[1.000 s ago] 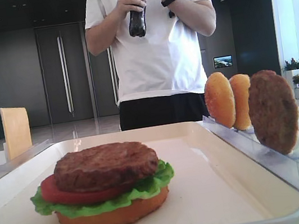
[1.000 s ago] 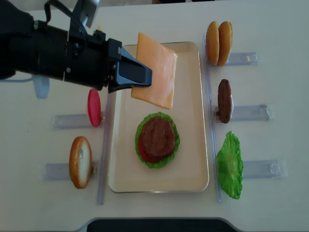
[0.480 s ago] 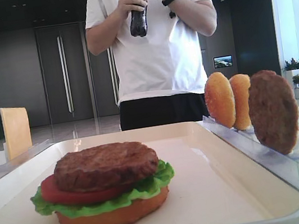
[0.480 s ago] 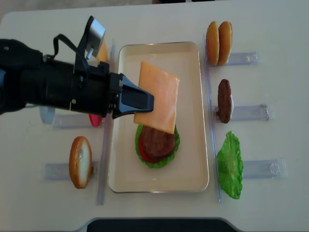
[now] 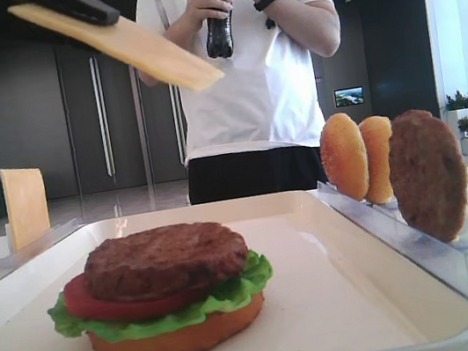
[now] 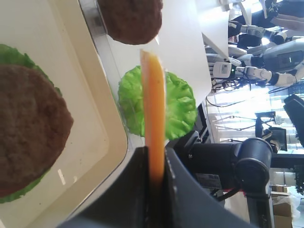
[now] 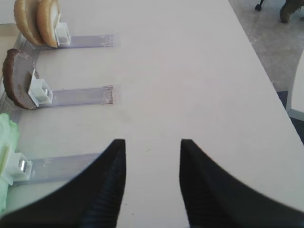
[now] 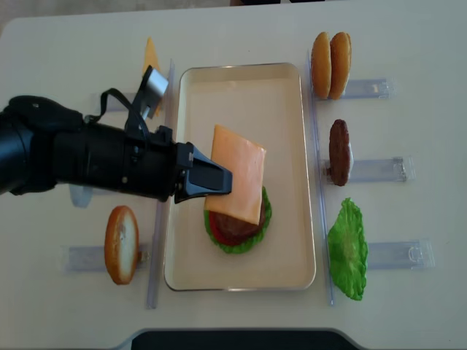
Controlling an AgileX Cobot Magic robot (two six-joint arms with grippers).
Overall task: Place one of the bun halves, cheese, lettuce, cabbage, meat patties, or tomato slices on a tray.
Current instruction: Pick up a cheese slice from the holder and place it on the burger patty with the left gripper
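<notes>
Tray (image 8: 288, 109), cream-white, rectangular, lying lengthwise at mid-table; on it one part-built burger: bun half (image 5: 178, 337) at the bottom, then lettuce (image 5: 235, 293), tomato slice (image 5: 103, 305), and meat patty (image 5: 165, 258) uppermost. Left gripper (image 8: 219, 182), reaching in from the left side, jaws pressed flat on one edge of a cheese slice (image 8: 237, 182); the slice is held in the air, tilted, above the patty and apart from it, its free edge sloping down in the low side view. Right gripper (image 7: 152, 156), fingers spread with nothing between them, hovering over bare tabletop to the right of the racks. Right of the tray, clear plastic racks (image 8: 365, 88) carrying, from far to near: two bun halves on edge, side by side (image 8: 330, 65); one spare patty on edge (image 8: 338, 152); one loose lettuce leaf (image 8: 347, 249). Left of the tray: a second cheese slice standing on edge (image 8: 150, 58) at the far end; a bun half on edge (image 8: 121, 243) at the near end; between them, a red slice mostly hidden by the arm. Behind the table, a person in a white T-shirt (image 5: 247, 58), wristwatch on, holding a dark drink bottle (image 5: 215, 34).
</notes>
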